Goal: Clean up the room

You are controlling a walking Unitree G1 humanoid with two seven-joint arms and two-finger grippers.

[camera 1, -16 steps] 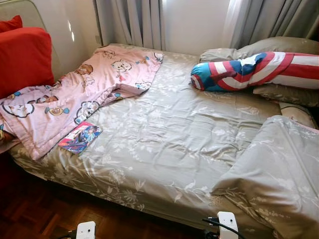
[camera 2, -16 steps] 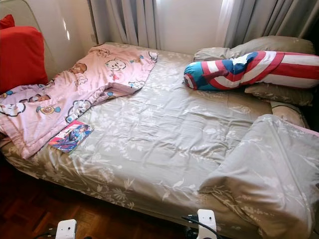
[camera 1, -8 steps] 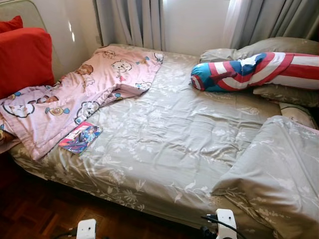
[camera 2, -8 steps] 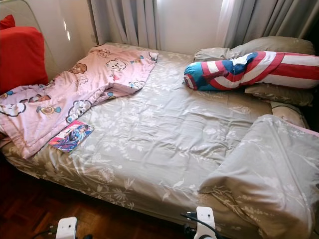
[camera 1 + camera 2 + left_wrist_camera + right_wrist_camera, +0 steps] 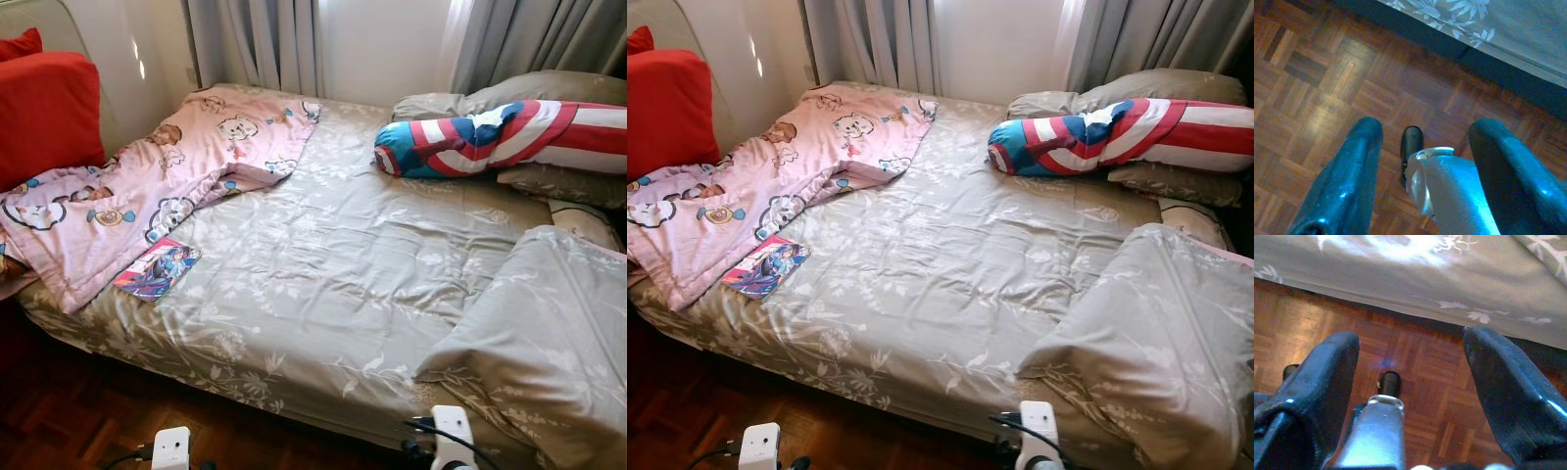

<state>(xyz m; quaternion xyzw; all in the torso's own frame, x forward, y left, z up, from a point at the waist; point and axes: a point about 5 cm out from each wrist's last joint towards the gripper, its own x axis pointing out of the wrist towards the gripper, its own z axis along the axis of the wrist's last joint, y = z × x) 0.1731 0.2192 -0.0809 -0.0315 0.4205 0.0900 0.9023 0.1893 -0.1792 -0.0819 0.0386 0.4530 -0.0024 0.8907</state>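
Bed [image 5: 333, 294] with grey floral sheet holds a pink cartoon blanket [image 5: 147, 186] spread at its left end, a comic book [image 5: 157, 269] lying just beside the blanket's edge, and a striped bolster [image 5: 490, 137] on 2 grey pillows [image 5: 558, 181]. Grey duvet [image 5: 549, 343] is bunched at right. Left gripper [image 5: 1422, 171] and right gripper [image 5: 1410, 382] hang over parquet floor [image 5: 1317, 83], fingers apart, holding nothing.

Daylight is being let in through the curtains [image 5: 265, 39] at twelve o'clock; the bedspread [image 5: 343, 264] is being glazed with sheen, the floor [image 5: 69, 421] kept shadowed, wrist views softly blurred.
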